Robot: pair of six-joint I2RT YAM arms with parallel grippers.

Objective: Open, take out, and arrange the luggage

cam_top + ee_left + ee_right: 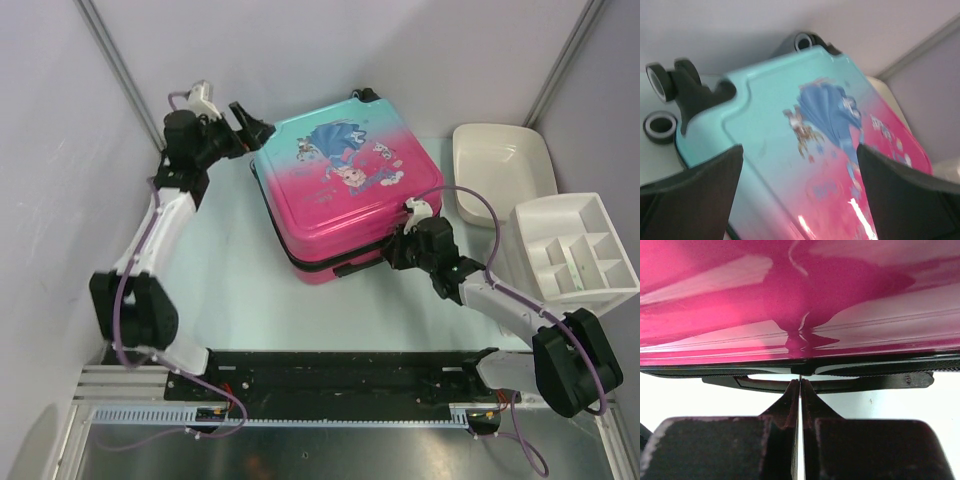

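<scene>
Pink-to-teal hard-shell child's suitcase [345, 185] lies closed on the pale table [230, 270]; left gripper [248, 125] gapes beside its wheeled end; right gripper [800, 382], pinched together, sits at the black zipper trim [865, 365]; opening is in hand, I think; next comes unzipping.

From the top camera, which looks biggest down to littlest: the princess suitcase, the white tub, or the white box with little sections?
1. The suitcase, clearly the biggest.
2. The white tub and the sectioned box look about alike from up there, so I won't rank those two.
</scene>
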